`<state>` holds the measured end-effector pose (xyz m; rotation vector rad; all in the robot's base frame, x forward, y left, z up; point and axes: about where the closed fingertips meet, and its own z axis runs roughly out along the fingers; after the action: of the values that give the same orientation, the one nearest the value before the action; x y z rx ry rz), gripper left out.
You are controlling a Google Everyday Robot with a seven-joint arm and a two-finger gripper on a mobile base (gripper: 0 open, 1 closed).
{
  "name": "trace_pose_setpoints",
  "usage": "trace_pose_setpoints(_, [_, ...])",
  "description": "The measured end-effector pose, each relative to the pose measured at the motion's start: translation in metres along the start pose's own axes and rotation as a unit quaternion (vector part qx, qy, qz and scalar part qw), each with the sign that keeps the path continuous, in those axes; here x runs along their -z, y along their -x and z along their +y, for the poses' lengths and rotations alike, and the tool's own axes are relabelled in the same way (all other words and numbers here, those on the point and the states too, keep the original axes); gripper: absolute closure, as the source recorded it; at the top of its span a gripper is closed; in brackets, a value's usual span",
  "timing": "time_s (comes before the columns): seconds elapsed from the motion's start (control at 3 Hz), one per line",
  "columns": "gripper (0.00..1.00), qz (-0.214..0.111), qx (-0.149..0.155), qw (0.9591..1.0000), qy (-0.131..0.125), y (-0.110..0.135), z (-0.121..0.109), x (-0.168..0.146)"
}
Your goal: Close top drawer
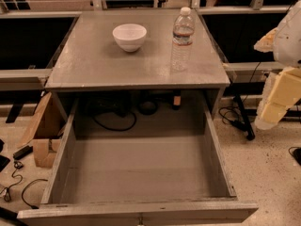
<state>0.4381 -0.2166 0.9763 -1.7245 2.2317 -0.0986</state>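
The top drawer [141,211] is a wide grey wooden box, pulled far out of the grey cabinet [94,74] toward the camera. Its inside is bare and its front panel runs along the bottom edge of the view. Only a sliver of its knob [139,219] shows at the panel's centre. My arm, with cream and white parts, hangs at the right edge of the view, and the gripper [275,102] is there, to the right of the drawer's right wall and above the floor. It touches neither the drawer nor the cabinet.
A white bowl [129,36] and a clear water bottle [182,39] stand on the cabinet top. Black cables [117,119] lie in the opening behind the drawer. A cardboard box [44,131] and cables sit on the floor at left; a black stand leg [243,121] is at right.
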Motion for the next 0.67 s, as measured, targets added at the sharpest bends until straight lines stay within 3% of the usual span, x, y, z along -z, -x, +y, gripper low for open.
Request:
trace_pose_setpoints(0.33, [0.0,-0.007,-0.001,1.0,-0.004,0.0,0.0,0.0])
trace_pose_setpoints(0.67, [0.0,-0.036,0.004,0.9993,-0.012,-0.002,0.022,-0.009])
